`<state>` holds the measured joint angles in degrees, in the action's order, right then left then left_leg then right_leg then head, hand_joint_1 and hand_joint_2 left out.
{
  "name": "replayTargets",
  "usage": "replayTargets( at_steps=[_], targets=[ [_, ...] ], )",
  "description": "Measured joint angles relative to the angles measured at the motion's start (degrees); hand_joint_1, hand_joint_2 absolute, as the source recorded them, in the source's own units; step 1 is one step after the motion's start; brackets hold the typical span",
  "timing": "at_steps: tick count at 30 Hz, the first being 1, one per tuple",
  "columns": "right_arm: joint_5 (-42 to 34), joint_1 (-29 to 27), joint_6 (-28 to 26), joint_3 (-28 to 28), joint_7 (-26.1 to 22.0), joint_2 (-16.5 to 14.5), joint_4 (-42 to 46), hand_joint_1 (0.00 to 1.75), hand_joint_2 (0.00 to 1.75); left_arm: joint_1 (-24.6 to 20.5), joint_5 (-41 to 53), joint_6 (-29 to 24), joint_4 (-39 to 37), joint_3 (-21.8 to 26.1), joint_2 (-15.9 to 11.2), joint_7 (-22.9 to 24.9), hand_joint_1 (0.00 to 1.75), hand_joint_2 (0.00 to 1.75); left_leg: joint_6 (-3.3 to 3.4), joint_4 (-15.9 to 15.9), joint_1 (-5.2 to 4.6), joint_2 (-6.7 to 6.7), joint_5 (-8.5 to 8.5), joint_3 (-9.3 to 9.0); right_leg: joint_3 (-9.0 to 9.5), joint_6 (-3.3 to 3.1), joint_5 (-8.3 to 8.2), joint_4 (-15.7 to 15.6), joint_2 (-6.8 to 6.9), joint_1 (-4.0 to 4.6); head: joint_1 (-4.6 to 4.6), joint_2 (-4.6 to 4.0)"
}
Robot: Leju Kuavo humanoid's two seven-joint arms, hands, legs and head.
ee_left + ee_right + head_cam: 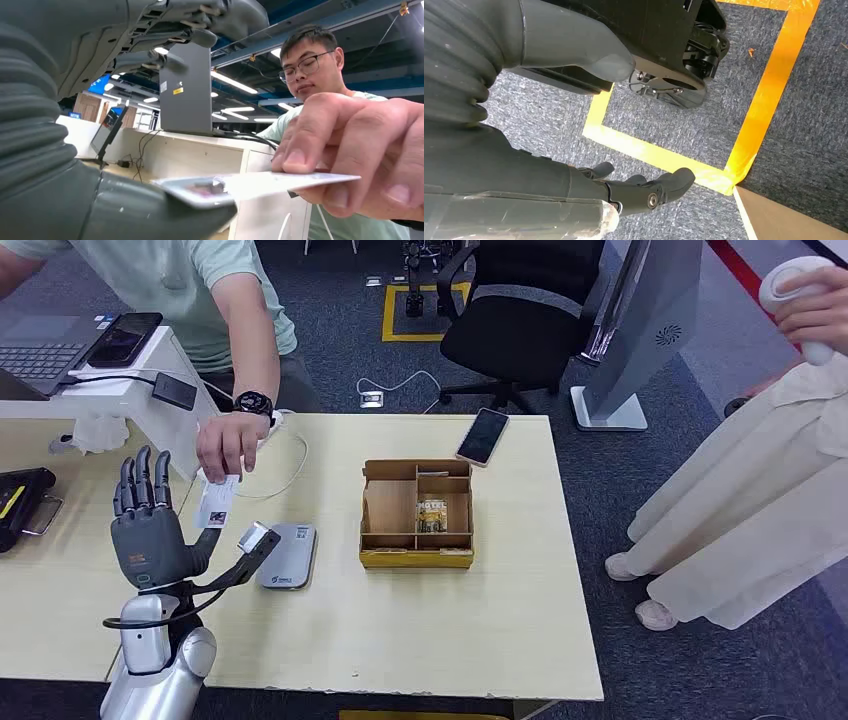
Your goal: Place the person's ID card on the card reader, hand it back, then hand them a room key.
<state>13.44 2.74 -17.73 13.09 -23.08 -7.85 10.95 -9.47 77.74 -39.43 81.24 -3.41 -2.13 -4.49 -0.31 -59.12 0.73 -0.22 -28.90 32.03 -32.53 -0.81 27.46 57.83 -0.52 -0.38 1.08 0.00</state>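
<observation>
Beside spread, empty fingers of the left hand [150,535], ID card [216,503] offered by a person's hand [228,445]; best pinched flat at its free edge.

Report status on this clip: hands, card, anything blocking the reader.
Left hand open, raised, thumb touching the ID card. Person's hand pinches the card. Right hand hangs empty over floor. Card reader unobstructed.
</observation>
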Motion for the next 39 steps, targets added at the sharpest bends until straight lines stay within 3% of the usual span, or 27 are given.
replayTargets(
  at_steps=[39],
  targets=[
    [0.9,0.0,0.0,-1.0,0.0,-0.3,0.0,0.0,1.75,1.2,-1.3,-0.1,-0.2,0.1,0.3,-3.8,1.75,1.75,0.0,0.0,0.0,0.0,0.0,0.01,0.0,0.0,0.0,0.0,0.0,0.0,0.0,-0.01]
  ],
)
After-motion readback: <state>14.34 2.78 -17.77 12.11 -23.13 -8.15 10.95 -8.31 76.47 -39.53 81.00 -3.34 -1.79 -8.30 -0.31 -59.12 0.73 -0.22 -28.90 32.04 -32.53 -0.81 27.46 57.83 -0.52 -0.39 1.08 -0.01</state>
